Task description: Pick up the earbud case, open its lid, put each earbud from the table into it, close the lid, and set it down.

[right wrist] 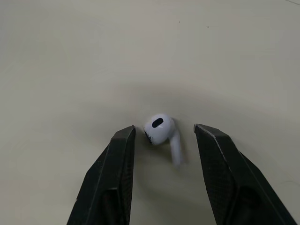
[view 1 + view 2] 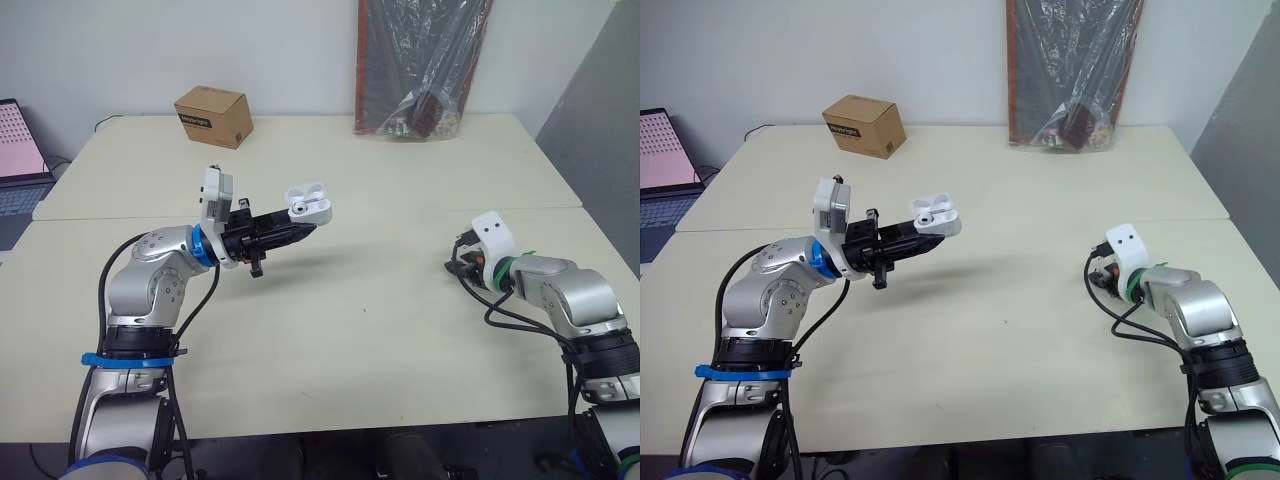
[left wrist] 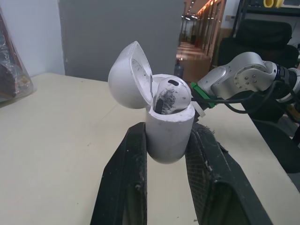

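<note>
Earbud case point(image 2: 308, 202) is held above the table point(image 2: 380, 330) by the left gripper point(image 3: 168, 140), clamped on its body — lid up, first earbud point(image 3: 171, 93) seated. Second earbud point(image 1: 158, 127) lies on the table between the right gripper's point(image 1: 164, 133) spread fingers, not yet gripped. Bulb should be pinched, not stem — closed slowly so it isn't squirted out.

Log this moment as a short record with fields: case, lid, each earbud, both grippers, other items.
case: earbud case, held above the table
lid: lid open, tipped back
first earbud: first earbud seated in the case
second earbud: second earbud lying on the table, not lifted
left gripper: left gripper shut on the case
right gripper: right gripper open, fingers either side of the second earbud
other items: cardboard box, laptop, plastic-wrapped board
</note>
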Robot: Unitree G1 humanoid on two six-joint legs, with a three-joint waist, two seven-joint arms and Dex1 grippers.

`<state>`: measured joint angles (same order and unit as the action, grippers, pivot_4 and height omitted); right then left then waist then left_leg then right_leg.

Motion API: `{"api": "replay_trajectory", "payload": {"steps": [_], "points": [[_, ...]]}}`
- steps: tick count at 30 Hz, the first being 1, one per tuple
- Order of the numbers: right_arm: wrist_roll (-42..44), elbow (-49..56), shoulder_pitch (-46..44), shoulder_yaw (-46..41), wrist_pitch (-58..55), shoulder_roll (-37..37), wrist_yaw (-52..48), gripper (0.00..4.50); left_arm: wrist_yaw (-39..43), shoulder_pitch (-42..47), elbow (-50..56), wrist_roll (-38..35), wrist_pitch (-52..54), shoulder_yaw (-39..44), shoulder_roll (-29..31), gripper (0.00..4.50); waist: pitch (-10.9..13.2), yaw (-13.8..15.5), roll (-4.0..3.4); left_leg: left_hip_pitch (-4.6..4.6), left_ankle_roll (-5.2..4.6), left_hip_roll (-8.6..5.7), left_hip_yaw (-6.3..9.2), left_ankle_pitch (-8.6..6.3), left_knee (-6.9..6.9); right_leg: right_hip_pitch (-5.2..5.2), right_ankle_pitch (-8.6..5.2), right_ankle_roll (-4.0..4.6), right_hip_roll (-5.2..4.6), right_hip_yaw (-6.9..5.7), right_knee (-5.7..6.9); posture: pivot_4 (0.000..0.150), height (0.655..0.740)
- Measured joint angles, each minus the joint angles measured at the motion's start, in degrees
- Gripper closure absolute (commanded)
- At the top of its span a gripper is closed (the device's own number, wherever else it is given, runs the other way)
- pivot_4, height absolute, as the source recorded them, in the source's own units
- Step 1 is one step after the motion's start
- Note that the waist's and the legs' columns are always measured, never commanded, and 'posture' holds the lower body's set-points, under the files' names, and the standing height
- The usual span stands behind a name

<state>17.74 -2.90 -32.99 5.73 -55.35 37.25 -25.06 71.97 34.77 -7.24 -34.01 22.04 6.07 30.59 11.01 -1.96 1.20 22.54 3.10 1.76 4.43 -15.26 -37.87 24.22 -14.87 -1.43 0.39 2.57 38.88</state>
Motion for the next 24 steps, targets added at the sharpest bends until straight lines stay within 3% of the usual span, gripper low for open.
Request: {"api": "replay_trajectory", "payload": {"steps": [14, 17, 20, 24], "points": [[-1.45, -0.74, -0.42, -0.28, -0.09, -0.36, -1.90, 2.45, -0.22, -0.48, 0.17, -0.07, 0.04, 0.02, 0.01, 3.74, 0.00, 0.05, 0.00, 0.00, 0.00, 0.00, 0.01, 0.00, -0.01, -0.02, 0.00, 0.00, 0.00, -0.01, 0.00, 0.150, 0.7400], [-1.61, -0.74, -0.35, -0.39, -0.12, -0.35, -2.14, 3.03, -0.23, -0.48, 0.16, -0.07, 0.01, 0.02, 0.01, 3.74, 0.00, 0.05, 0.00, 0.00, 0.00, 0.00, 0.01, 0.00, -0.01, -0.02, 0.00, 0.00, 0.00, -0.01, 0.00, 0.150, 0.7400], [-2.20, -0.67, -0.34, -0.49, -0.04, -0.30, -2.16, 4.05, -0.22, -0.47, 0.15, -0.07, -0.04, 0.02, 0.00, 3.74, 0.00, 0.07, 0.00, 0.00, 0.00, 0.00, 0.01, 0.00, -0.02, -0.02, 0.01, 0.00, 0.00, -0.01, 0.00, 0.150, 0.7400], [-2.92, -0.63, -0.34, -0.53, -0.22, -0.21, -2.46, 4.14, -0.21, -0.46, 0.09, -0.06, -0.15, 0.02, 0.00, 3.74, 0.00, 0.07, 0.00, -0.01, 0.00, 0.00, 0.01, 0.00, -0.02, -0.04, 0.01, 0.01, -0.01, -0.01, 0.00, 0.150, 0.7400]]}}
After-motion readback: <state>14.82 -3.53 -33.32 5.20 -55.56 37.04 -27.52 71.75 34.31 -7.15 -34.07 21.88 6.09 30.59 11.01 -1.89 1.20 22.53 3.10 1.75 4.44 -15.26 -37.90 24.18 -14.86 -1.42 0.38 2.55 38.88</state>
